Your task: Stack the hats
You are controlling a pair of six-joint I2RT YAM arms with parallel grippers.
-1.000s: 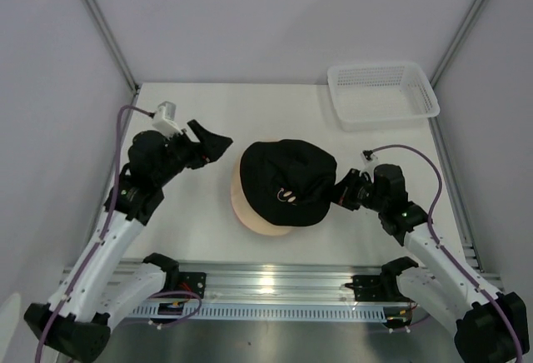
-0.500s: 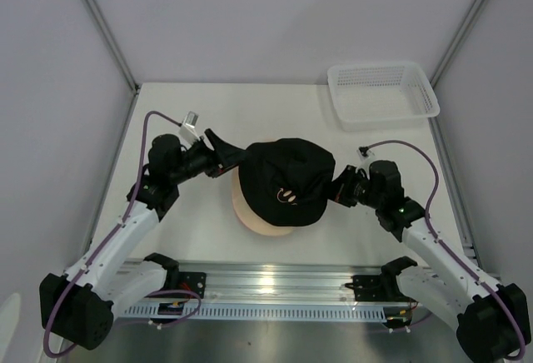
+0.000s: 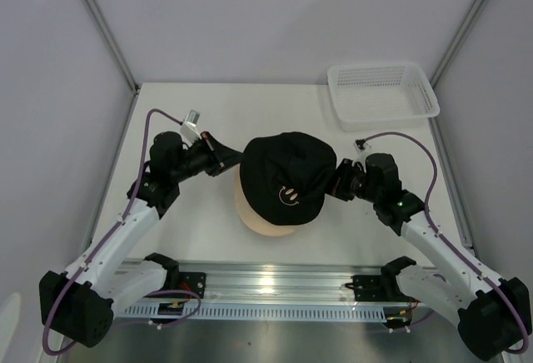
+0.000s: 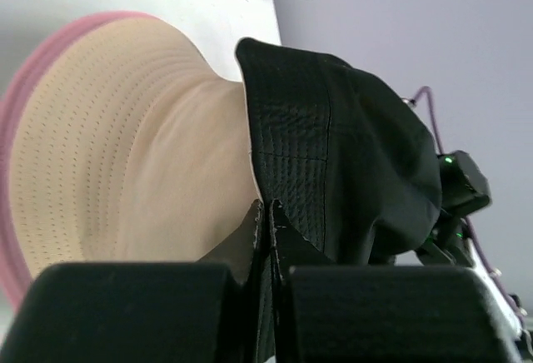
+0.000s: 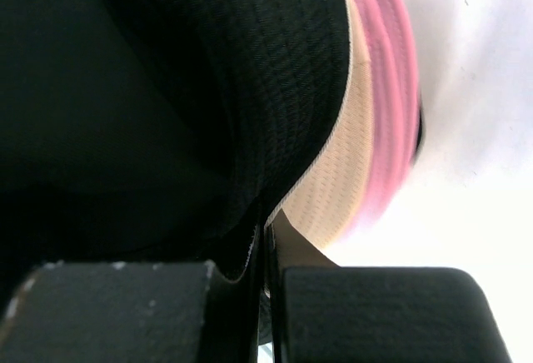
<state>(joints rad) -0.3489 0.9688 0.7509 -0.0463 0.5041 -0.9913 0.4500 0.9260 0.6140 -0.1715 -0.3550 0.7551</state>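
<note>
A black hat (image 3: 287, 176) with a small light mark lies over a beige-and-pink hat (image 3: 260, 217) in the middle of the table. My left gripper (image 3: 237, 160) sits at the black hat's left brim and is shut on it. In the left wrist view the left gripper (image 4: 271, 213) pinches the black fabric (image 4: 350, 155), with the beige brim (image 4: 125, 146) beside it. My right gripper (image 3: 338, 184) is shut on the right brim. The right wrist view shows the right gripper (image 5: 266, 231) holding black cloth (image 5: 166, 88) above the beige-and-pink rim (image 5: 366, 130).
A white mesh basket (image 3: 383, 92) stands at the back right of the table. Grey walls close in both sides. The metal rail with the arm bases (image 3: 266, 284) runs along the near edge.
My left gripper swung right to the black hat's left brim and shut on it. The black hat shifted slightly toward the back. The right gripper kept its hold.
</note>
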